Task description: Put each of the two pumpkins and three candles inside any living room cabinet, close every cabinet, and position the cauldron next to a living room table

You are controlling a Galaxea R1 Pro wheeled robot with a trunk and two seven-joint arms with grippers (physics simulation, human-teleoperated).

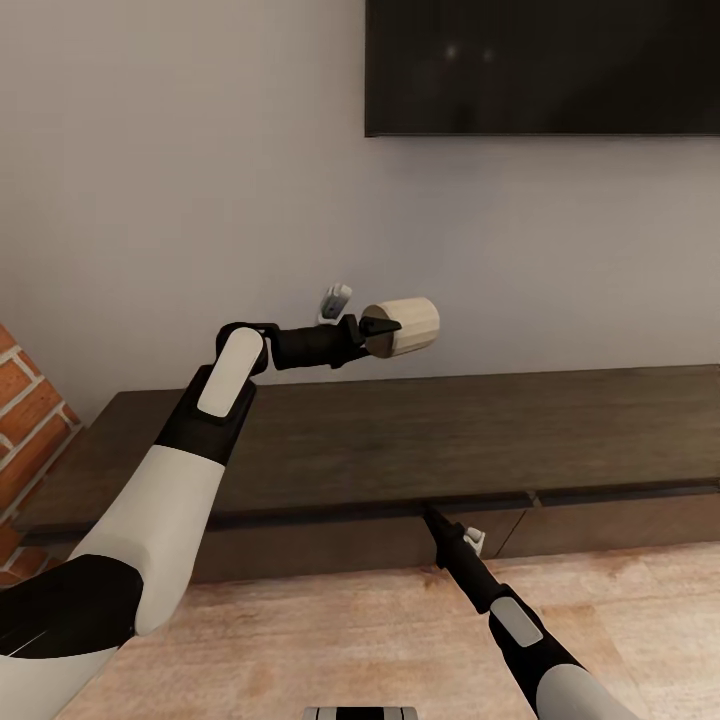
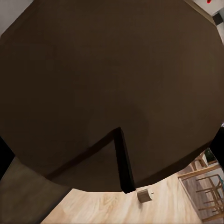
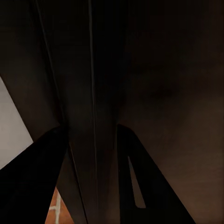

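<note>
Our left gripper (image 1: 385,327) clenches a candle (image 1: 405,327) above the cabinet (image 1: 400,440) while our right gripper (image 1: 432,520), jaws parted, probes its still-shut drawers.

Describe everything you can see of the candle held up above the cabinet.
The candle is a short, stubby cylinder, pale beige with faint vertical streaks like wood grain. It lies tipped on its side in the air, flat end facing left, held by the left tool, whose dark fingertip crosses its left end. It hangs above the dark-brown cabinet top, against the grey wall, below the black screen. Nothing else touches it.
</note>
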